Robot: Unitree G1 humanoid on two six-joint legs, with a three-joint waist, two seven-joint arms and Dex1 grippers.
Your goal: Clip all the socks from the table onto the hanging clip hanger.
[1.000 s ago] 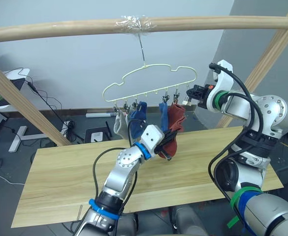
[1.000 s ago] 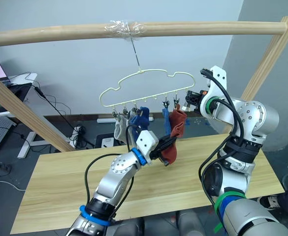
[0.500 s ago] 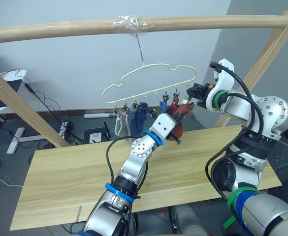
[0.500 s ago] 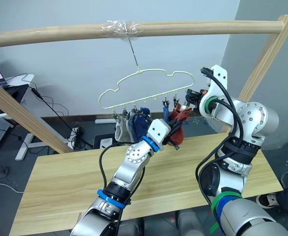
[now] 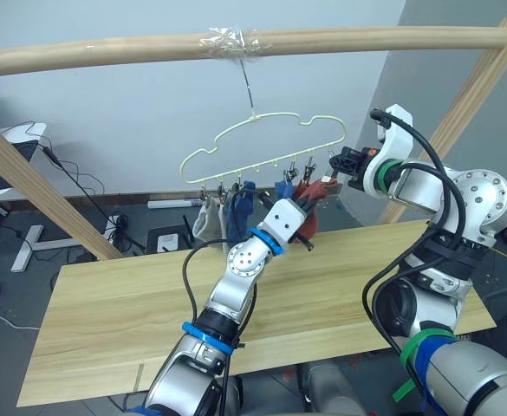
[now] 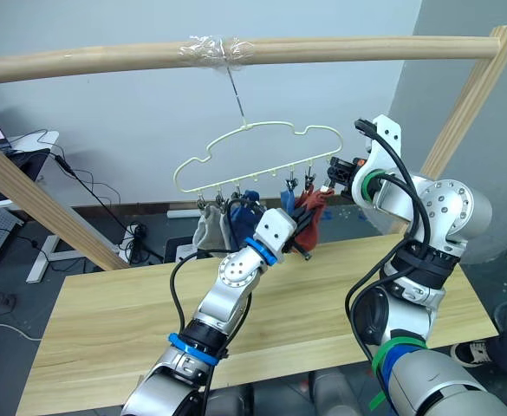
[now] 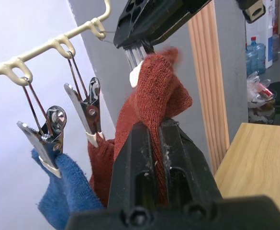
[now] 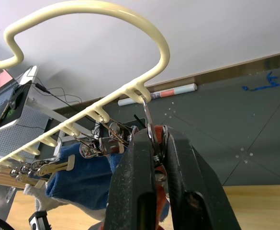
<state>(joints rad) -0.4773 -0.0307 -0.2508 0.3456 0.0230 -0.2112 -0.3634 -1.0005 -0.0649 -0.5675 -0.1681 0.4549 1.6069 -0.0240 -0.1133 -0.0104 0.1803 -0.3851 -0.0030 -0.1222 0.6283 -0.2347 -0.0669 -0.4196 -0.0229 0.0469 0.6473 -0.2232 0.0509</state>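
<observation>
Wooden pole frame [image 5: 236, 43] over bare table [image 5: 114, 321]. Last-sock step: left gripper [image 7: 151, 132] jaws clenched on rust-red sock [image 7: 156, 96], right gripper [image 8: 154, 143] squeezing end clip [image 8: 149, 125] on clip hanger [image 5: 270, 130]. Next: feed cuff in, release clip.

A pale blue-grey wall [image 5: 132, 113] fills the back of the room, meeting a darker grey wall [image 5: 444, 52] toward 2 o'clock. A round wooden pole frame [image 5: 106, 50] crosses at 12 o'clock, with slanted legs at 9 and 3 o'clock. The floor [image 5: 10, 286] is dark grey. At 9 o'clock stands a white desk [image 5: 15, 143], black cables [image 5: 80, 186] trailing down to the floor.
</observation>
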